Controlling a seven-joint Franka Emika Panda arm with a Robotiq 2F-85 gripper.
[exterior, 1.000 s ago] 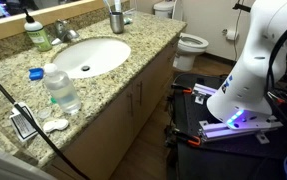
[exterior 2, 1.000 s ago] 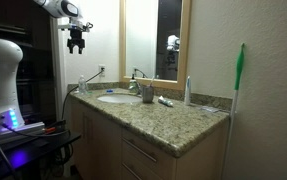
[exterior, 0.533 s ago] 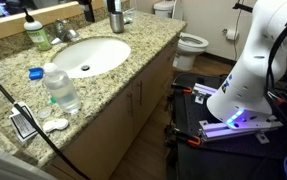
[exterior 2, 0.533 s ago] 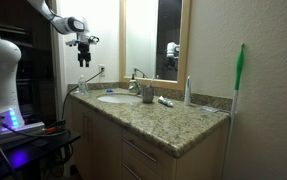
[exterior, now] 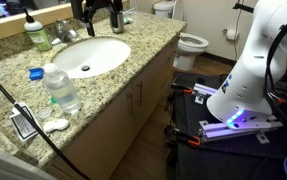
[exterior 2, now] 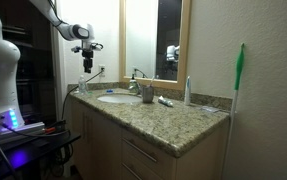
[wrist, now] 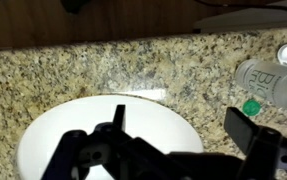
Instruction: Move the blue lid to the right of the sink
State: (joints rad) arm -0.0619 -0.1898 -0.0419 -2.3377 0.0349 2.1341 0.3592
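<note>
The green lid (exterior: 35, 73) is a small round cap lying on the granite counter, left of the sink (exterior: 88, 55) and beside a clear plastic bottle (exterior: 61, 88). In the wrist view the lid (wrist: 251, 106) looks teal and lies just below the bottle (wrist: 273, 80). My gripper (exterior: 96, 10) hangs above the back of the sink, near the faucet (exterior: 65, 32). In an exterior view it (exterior 2: 86, 62) is well above the counter. In the wrist view the gripper (wrist: 181, 125) is open and empty over the white basin (wrist: 83, 130), with the lid off to its right.
A green soap bottle (exterior: 38, 33) and a cup (exterior: 116, 18) stand by the backsplash. A small metal item (exterior: 23, 123) and a white piece (exterior: 55, 125) lie at the counter's near end. A toilet (exterior: 188, 42) stands beyond the counter. A green-handled brush (exterior 2: 238, 70) leans on the wall.
My gripper has come down and moved in over the sink from higher up beside the counter. The lid and bottle have not moved.
</note>
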